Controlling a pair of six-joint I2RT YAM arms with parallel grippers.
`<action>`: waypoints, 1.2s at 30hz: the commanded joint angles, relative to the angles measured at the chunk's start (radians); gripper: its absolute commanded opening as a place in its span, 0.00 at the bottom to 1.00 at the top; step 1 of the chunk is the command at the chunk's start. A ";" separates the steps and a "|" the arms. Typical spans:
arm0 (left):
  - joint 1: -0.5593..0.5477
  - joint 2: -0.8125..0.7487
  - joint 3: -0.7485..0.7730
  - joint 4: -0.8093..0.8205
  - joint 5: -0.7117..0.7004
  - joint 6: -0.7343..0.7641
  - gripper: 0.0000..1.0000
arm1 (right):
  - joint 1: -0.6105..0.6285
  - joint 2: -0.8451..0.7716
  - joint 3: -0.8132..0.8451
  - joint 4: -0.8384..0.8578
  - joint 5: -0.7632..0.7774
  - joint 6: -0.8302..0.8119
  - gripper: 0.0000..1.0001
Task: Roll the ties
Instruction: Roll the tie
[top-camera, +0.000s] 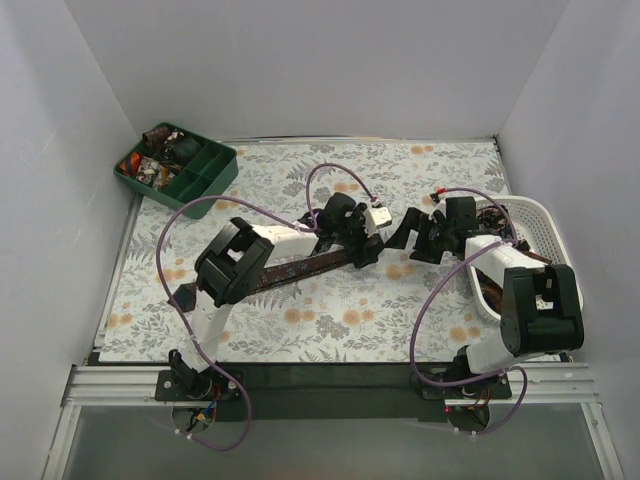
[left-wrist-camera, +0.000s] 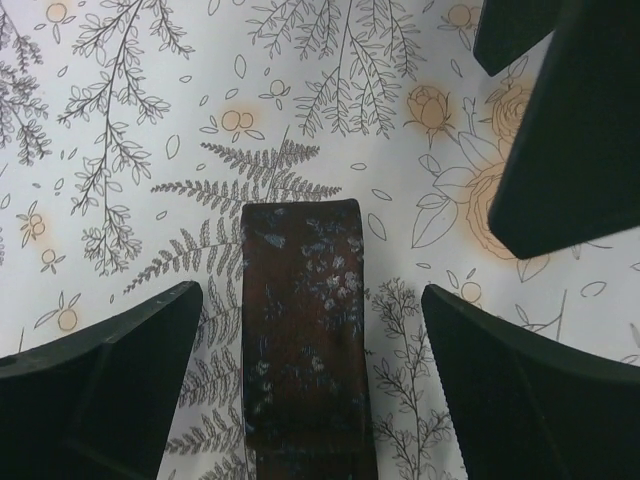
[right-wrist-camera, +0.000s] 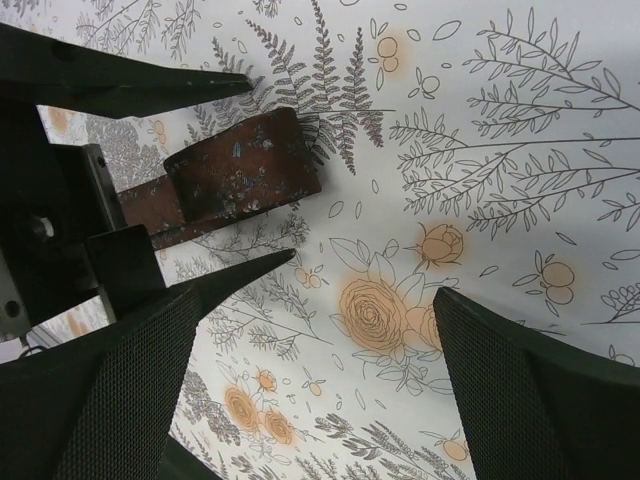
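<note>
**Operator:** Where is the tie?

**Spotter:** You have one brown tie (top-camera: 310, 268) lying flat on the table (top-camera: 340, 330). It runs from under your left arm, near and left, out toward the middle. Its far end sits between the fingers of your left tool (left-wrist-camera: 310, 292).

**Operator:** Is that tool pinching it?

**Spotter:** No. Your left tool is spread wide. In your left wrist view the flowered table shows on both sides of the fabric, so neither of the fingers (left-wrist-camera: 100, 380) touches it.

**Operator:** What does the end look like?

**Spotter:** From your right wrist view it is turned back over itself in one loose fold. The cloth is brown with small pale flecks.

**Operator:** And my right tool?

**Spotter:** Your right tool (right-wrist-camera: 315, 300) is spread as well and holds nothing. It is over the table just to the right of the folded end, facing your left tool. The two tools are near each other at the middle but apart.

**Operator:** Anything else around?

**Spotter:** A white basket (top-camera: 545, 215) stands at the right edge, beside your right arm. A dark green tray (top-camera: 200, 195) sits in the far left corner, well apart from the tie. What lies in the tray is too small to tell.
</note>
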 joint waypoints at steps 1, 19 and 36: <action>0.022 -0.126 -0.021 0.010 -0.042 -0.071 0.86 | -0.018 0.026 0.049 0.046 -0.053 -0.029 0.87; 0.050 -0.274 -0.112 0.018 -0.030 -0.575 0.33 | -0.042 0.282 0.245 0.091 -0.220 -0.089 0.78; 0.050 -0.146 -0.149 0.041 -0.035 -0.557 0.18 | -0.016 0.387 0.255 0.125 -0.323 -0.130 0.74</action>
